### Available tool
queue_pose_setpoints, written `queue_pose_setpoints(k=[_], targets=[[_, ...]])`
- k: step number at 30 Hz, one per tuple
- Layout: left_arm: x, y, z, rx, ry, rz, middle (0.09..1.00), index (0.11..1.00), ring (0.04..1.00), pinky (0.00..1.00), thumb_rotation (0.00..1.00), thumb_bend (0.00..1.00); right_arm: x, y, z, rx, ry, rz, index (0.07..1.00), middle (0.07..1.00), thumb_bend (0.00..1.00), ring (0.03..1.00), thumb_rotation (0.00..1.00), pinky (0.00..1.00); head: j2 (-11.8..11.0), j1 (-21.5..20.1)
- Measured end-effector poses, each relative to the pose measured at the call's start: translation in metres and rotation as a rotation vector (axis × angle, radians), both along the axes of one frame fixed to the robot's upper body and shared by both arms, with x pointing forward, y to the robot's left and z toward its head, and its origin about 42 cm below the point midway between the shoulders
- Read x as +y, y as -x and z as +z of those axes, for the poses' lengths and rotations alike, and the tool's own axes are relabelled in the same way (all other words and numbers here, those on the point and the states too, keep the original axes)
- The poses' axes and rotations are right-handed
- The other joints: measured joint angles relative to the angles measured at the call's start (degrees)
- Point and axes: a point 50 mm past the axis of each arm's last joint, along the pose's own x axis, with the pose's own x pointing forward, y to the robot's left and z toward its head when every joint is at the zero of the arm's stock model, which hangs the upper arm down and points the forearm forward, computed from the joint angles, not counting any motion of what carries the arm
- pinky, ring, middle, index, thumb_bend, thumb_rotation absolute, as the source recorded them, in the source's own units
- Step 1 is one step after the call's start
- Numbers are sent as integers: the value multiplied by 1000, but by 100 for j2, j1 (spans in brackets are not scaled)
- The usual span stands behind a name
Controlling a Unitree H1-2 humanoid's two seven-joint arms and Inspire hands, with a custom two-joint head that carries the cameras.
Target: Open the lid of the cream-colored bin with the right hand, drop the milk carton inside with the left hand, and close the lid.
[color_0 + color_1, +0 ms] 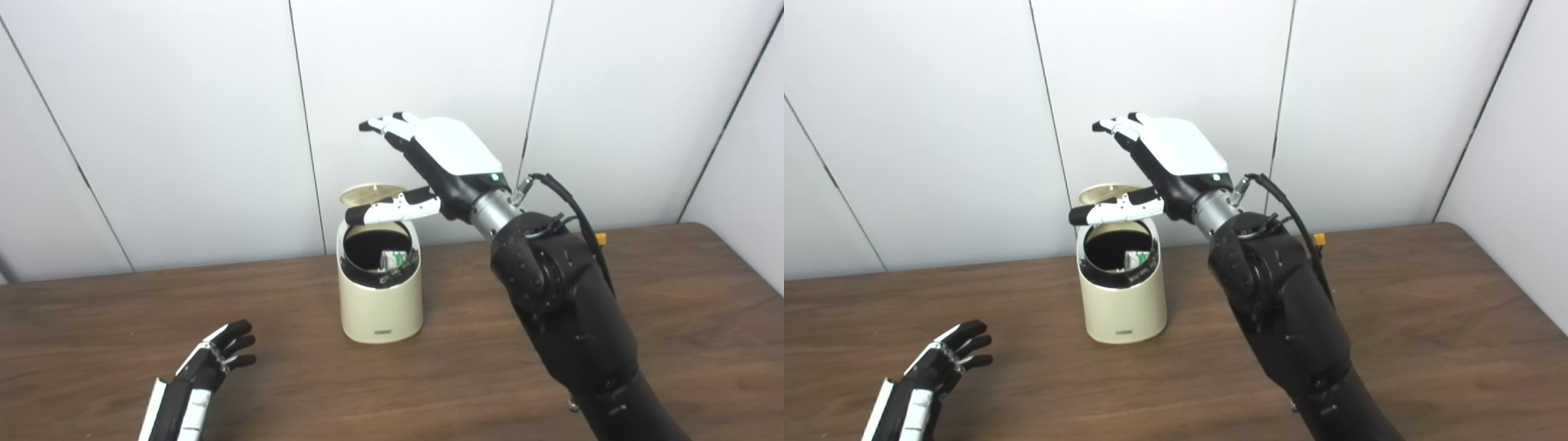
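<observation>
Progress looks well past the midpoint, judging from how things lie. The cream-colored bin (380,288) stands on the table (674,318) toward the far edge, roughly midway between the left and right edges, and its lid (372,193) is tipped up behind the mouth, so the opening step appears done. Inside the dark mouth a small white object with green print shows against the right inner wall; it is most likely the milk carton (395,259), which would mean the drop is done too. What seems left is closing the lid.

The right hand (438,162) hangs over the bin with its fingers spread and holding nothing; its thumb reaches out across the top of the opening, just in front of the raised lid, though whether it touches the lid cannot be told. The left hand (208,367) is near the front left corner of the table, well apart from the bin, fingers loosely apart and empty.

As for writing, a small dark label (383,332) sits low on the front of the bin, near its base, but it is too small to read. The green marks on the carton are likewise too blurred to make out any brand or word. No other lettering is legible in either view.
</observation>
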Motion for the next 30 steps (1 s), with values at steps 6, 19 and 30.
queue_pose_setpoints(k=[6, 19, 30], targets=[[-1, 0, 0, -3, -2, 9, 828, 828, 800, 716, 886, 695, 3, -9, -13, 37, 32, -8, 861, 894, 886, 929, 860, 775, -18, 53], [-4, 0, 0, 2, -1, -3, 844, 842, 815, 730, 847, 675, 7, 9, -42, 94, 30, 44, 838, 869, 867, 932, 886, 861, 26, 158], [-6, 1, 0, 3, 9, -12, 829, 832, 799, 719, 855, 664, 0, 43, -64, 118, -17, 83, 826, 861, 851, 932, 896, 861, 70, 158]])
